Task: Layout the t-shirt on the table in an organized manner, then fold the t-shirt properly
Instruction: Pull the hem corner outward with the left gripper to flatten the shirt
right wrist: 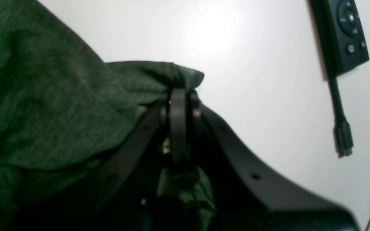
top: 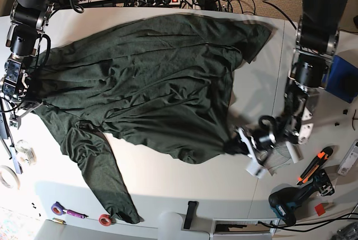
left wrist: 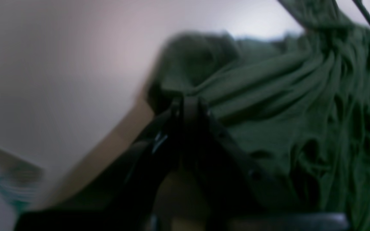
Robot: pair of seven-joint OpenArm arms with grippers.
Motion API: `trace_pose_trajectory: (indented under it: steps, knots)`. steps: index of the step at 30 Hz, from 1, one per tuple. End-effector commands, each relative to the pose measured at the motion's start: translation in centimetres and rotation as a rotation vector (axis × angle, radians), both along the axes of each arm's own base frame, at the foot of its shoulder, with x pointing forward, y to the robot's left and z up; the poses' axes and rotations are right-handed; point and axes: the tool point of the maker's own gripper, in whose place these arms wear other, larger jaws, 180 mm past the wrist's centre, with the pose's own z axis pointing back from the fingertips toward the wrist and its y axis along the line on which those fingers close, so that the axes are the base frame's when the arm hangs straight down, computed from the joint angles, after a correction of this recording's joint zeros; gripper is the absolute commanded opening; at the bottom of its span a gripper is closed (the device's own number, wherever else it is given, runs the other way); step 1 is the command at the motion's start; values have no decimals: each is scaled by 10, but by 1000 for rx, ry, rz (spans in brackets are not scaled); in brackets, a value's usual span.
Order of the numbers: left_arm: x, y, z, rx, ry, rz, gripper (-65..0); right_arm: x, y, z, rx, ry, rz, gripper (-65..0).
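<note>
A dark green t-shirt (top: 151,83) lies spread and wrinkled over the white table (top: 168,178), with one sleeve (top: 103,178) trailing toward the front edge. My left gripper (top: 231,146) sits low at the shirt's front right corner. In the blurred left wrist view it (left wrist: 188,99) is shut on a bunched fold of the green cloth (left wrist: 300,112). My right gripper (top: 27,104) is at the shirt's left edge. The right wrist view shows it (right wrist: 178,91) shut on a fold of the fabric (right wrist: 43,96), held just above the table.
A black remote with a cable (right wrist: 345,35) lies on the table to the right in the right wrist view. A drill (top: 291,202), an orange-handled tool (top: 313,164) and a blue box (top: 342,78) sit at the right. Tape rolls (top: 8,175) lie at the left edge, and a black bar (top: 191,214) at the front.
</note>
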Motion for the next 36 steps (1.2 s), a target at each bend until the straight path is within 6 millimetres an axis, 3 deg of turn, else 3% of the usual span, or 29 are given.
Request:
trace_pose_trajectory:
  steps: [1,5,12,19,25,36]
  knots:
    - [20,3,37,-51,-86,21,-650,-52,17,-42,68,247,-15,-650]
    - [31,20,53,-103,-116,91,-650,-52,17,-42,68,247,-15,-650]
    - [34,23,55,-96,-131,103,-650,-52,17,-42,68,247,-15,-650]
    - [62,45,76,-65,-248,251,-650,-52,17,-42,68,247,-15,-650]
    - [71,39,93,-61,-285,241,-650,-52,17,-42,68,247,-15,-650]
    - [81,5,113,-51,-358,194,-650,-52,17,-42,69,247,-15,-650]
